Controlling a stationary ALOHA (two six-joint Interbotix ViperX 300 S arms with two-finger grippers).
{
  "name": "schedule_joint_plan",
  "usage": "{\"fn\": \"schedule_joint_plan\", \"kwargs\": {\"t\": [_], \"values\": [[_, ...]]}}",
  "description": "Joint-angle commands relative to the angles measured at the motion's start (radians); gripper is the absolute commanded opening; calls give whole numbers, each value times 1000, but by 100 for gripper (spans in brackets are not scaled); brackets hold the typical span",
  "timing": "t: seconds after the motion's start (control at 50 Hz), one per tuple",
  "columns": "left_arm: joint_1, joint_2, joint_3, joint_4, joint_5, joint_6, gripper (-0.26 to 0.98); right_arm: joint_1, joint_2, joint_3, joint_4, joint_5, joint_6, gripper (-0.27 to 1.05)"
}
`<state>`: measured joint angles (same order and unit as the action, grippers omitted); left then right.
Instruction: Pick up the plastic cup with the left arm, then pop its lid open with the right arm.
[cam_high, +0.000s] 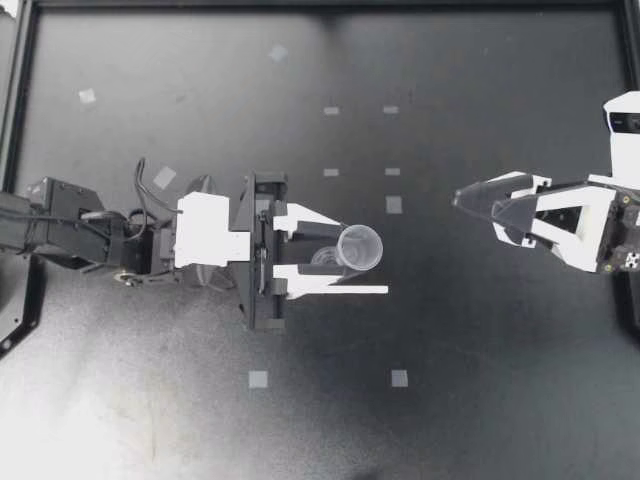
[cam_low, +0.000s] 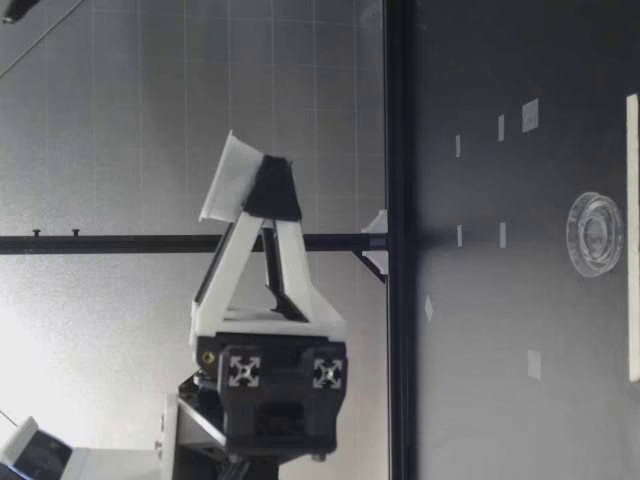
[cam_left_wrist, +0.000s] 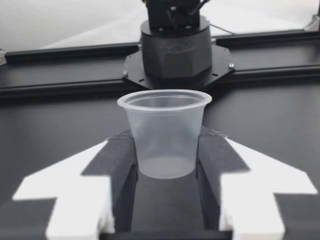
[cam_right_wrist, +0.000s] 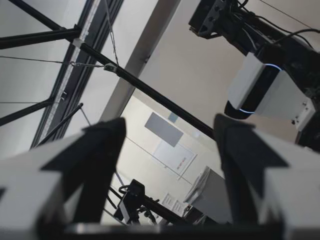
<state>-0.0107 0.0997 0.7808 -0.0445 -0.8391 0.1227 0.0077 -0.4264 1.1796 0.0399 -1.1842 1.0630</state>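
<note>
Item: clear plastic cup (cam_high: 360, 247), empty, upright with its rim uppermost.
Location of cup: about the middle of the table (cam_high: 480, 400), between the fingers of my left gripper (cam_high: 362, 256). It is well apart from my right gripper (cam_high: 480, 205), which is off to its right.
Left gripper: clamped on the cup. In the left wrist view both black pads (cam_left_wrist: 122, 160) press its sides below the rim, one from each side.
Cup base: it hangs well clear of the table.
Right gripper: fingers apart with nothing between them. It is tilted upward, so its wrist view takes in only the room overhead.
Surface: matt black table top marked with small pale tape squares (cam_high: 258, 379), singly and in pairs. Bright glare lies over the near left corner.
Border: black frame rail (cam_high: 320, 5) along the far edge and down both sides.
Beyond the cup, left wrist view: a round black arm base (cam_left_wrist: 175, 50) on the rail.
Room, low view: a pale gridded wall panel (cam_low: 150, 100) behind the table with an upright black post (cam_low: 120, 243) before it. A gripper (cam_low: 250, 188) is raised well above the table.
Room, right wrist view: pale walls and ceiling crossed by black struts (cam_right_wrist: 145, 87) and thin cables, a grey rectangular panel (cam_right_wrist: 164, 129), and a white-cased device (cam_right_wrist: 260, 85) with a blue lit ring.
</note>
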Motion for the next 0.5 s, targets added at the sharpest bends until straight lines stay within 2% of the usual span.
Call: {"fn": "schedule_joint_plan", "kwargs": {"t": [0.0,0.48], "values": [[2,-11,-15,0,-3,-2,24,-5,2,-11,2,-3,-2,70],[2,-11,-18,0,3,0,24,-5,6,-5,0,14,-17,69]]}}
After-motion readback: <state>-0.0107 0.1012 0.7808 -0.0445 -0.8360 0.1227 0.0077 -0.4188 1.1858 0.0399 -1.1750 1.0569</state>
